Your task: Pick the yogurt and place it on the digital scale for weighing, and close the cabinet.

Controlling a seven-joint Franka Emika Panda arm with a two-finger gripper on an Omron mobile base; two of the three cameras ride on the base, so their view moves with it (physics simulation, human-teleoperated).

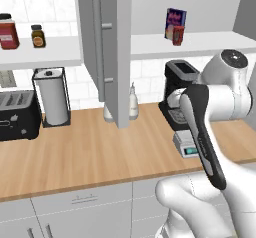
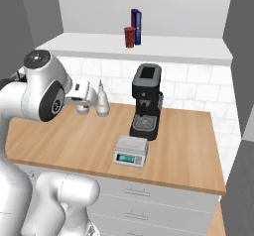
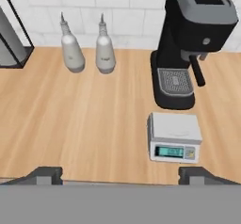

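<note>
Wide apart, the gripper (image 3: 120, 173) hangs above the wooden counter (image 3: 70, 124) with nothing between its two dark fingertips (image 3: 47, 175), looking down at the worktop from its front edge. Ahead and a little to the right in the hand view sits the digital scale (image 3: 173, 134), its flat top plate bare and its teal display strip facing the camera; it stands just in front of the black coffee machine (image 3: 188, 35) and apart from it. Two pale bottles (image 3: 105, 51) stand side by side against the tiled wall, to the left of the coffee machine. The yogurt (image 2: 129, 36) is up on the cabinet shelf (image 2: 163, 48), a small red cup just beside a blue-purple box (image 2: 136, 27), well above the scale. In the left base view the cabinet door (image 1: 105, 47) stands swung out over the counter, its long bar handle (image 1: 98, 49) facing the camera. Further left there are a paper towel holder (image 1: 51, 97), a toaster (image 1: 17, 114) and a red jar (image 1: 8, 32) on a shelf.
</note>
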